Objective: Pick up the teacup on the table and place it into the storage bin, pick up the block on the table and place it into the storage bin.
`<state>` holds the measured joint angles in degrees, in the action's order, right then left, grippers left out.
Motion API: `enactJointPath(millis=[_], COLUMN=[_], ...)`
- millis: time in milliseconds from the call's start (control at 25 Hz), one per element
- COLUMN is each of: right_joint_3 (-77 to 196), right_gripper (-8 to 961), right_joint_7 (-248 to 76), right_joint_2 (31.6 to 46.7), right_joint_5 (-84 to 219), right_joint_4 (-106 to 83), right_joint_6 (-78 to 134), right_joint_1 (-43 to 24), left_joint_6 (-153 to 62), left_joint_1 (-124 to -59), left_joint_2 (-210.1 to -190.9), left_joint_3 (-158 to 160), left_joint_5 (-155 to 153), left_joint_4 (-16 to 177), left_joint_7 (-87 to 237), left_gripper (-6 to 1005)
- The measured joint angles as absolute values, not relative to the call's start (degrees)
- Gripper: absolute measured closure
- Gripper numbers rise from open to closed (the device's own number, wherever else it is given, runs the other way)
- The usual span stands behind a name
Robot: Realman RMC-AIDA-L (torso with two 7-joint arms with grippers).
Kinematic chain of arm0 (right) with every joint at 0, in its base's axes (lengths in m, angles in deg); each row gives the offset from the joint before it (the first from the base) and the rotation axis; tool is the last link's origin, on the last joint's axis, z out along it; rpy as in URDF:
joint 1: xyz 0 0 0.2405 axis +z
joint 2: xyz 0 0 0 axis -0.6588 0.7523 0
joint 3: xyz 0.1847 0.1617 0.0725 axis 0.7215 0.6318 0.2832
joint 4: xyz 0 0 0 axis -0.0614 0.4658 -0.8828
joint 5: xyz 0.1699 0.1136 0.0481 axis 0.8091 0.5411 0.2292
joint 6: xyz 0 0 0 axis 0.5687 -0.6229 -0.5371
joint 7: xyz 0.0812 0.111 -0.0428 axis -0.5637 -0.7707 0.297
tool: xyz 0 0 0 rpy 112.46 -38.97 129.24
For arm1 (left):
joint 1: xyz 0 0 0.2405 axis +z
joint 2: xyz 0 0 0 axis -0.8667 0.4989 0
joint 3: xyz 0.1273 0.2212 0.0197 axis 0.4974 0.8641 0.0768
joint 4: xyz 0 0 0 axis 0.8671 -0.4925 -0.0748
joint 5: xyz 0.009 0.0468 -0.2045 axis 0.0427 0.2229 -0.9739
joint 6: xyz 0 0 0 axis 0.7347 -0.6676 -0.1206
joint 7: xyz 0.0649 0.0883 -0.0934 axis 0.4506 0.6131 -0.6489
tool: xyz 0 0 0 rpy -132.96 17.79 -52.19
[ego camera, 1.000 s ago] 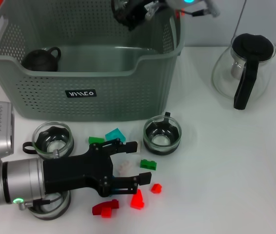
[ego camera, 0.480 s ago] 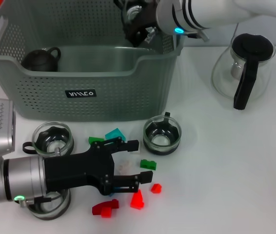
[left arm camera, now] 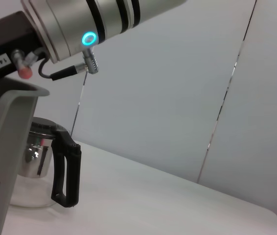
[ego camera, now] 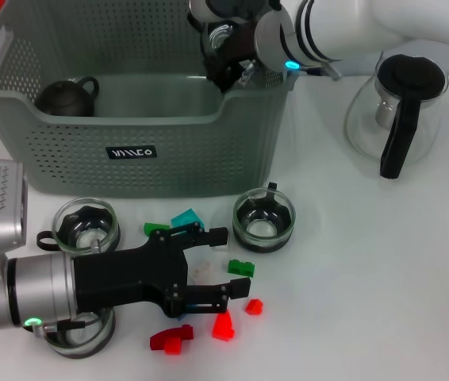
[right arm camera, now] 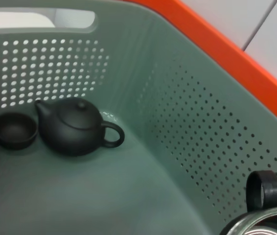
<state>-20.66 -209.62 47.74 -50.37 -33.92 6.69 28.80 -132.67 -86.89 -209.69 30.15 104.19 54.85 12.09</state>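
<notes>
Teacup (ego camera: 223, 36) descending further into storage bin (ego camera: 129, 151), pinched by right gripper (ego camera: 226, 55); release nearing; left gripper (ego camera: 209, 274) hovering spread over blocks.

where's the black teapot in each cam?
Head: black teapot sits inside the bin, at its left end.
Left wrist: not in it; only the glass pot and a bin corner show.
Right wrist: on the bin floor, beside a small black cup.
Shared landmark: the bin's perforated grey-green wall.
</notes>
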Motion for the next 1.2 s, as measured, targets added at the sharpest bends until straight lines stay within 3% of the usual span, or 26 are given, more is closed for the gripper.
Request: enactJointPath(millis=[600, 800, 920, 1200], right_joint_3=[-20.5, -20.7, -20.63, -20.15], right_gripper=[829, 620, 398, 208], right_joint_7=[-210.05, -210.88, -210.93, -211.45], right_joint_2=[47.24, 47.18, 47.1, 46.99], right_joint_5=[-50.31, -50.68, -50.56, -50.33], right_joint_4=[-37.83, -41.73, -44.94, -70.3], right_joint_6=[0.38, 0.2, -0.64, -8.42], right_joint_1=[28.09, 25.94, 24.36, 11.65], left_joint_6=[-132.76, -132.96, -133.31, -134.6], left_joint_1=[-86.68, -86.43, -86.37, -86.35], left_joint_2=[-209.7, -209.7, -209.7, -209.69], left_joint_3=[30.15, 30.15, 30.11, 29.87], left_joint_5=[104.19, 104.19, 104.19, 104.18], left_joint_4=[54.85, 54.85, 54.85, 54.83], left_joint_7=[12.08, 12.02, 12.0, 11.99], left_gripper=[123, 124, 124, 123])
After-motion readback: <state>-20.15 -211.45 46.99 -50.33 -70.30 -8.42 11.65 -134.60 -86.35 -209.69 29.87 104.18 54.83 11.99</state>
